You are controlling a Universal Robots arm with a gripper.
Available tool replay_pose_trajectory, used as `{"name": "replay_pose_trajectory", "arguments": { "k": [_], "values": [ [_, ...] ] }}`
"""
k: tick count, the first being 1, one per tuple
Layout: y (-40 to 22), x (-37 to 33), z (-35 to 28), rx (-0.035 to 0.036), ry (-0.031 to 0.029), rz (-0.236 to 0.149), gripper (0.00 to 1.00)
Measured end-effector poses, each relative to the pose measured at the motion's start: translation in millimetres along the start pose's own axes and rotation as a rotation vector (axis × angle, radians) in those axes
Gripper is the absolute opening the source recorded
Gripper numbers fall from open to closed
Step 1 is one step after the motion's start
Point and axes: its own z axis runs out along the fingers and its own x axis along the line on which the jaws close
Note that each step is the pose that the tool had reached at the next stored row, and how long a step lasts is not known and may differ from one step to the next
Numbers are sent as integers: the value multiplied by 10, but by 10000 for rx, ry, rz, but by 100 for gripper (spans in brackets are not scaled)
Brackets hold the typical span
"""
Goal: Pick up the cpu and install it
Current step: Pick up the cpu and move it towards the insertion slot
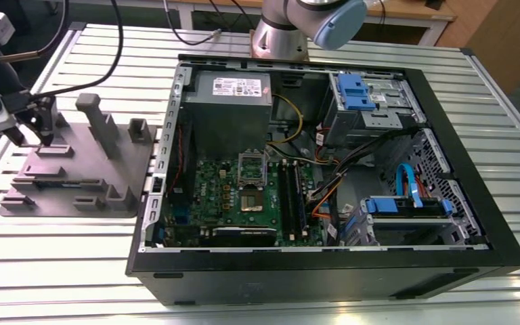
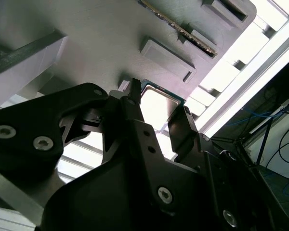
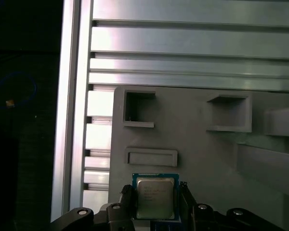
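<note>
cpu (image 3: pixel 155 197): sits flat, metal lid facing up, near one edge of the grey tray (image 1: pixel 70 176). The tray lies on the slatted table at the exterior view's left, right beside the open case (image 1: pixel 332 274).

Risks from here (judgement):
- The grip is on the thin rim only. A slightly off-centre hold could let the chip tilt or slip once it leaves the tray.
- A tilted or rotated chip arriving at the socket (image 1: pixel 250 198) on the board (image 1: pixel 210 186) would not seat. Pressing it down like that could bend the contacts.
- The socket lies deep inside the case, with loose cables close by. A low approach over the case wall could knock the chip or snag a cable.

claw (image 3: pixel 156 192):
- Down at the tray, set only as wide as the chip.
- Its fingers (image 2: pixel 135 113) stand on two opposite edges of the cpu in both wrist views.
- No gap reads between pad and rim on either side, so I log it as closed on the cpu.
- Cannot tell whether the chip rests on the tray or has just cleared it.
- Nothing else is between the jaws.
</note>
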Motion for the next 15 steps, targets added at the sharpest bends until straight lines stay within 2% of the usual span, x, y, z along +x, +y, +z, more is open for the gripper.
{"name": "replay_pose_trajectory", "arguments": {
  "k": [15],
  "values": [
    [2, 1, -41, -1, 0, 0, 47]
  ]
}}
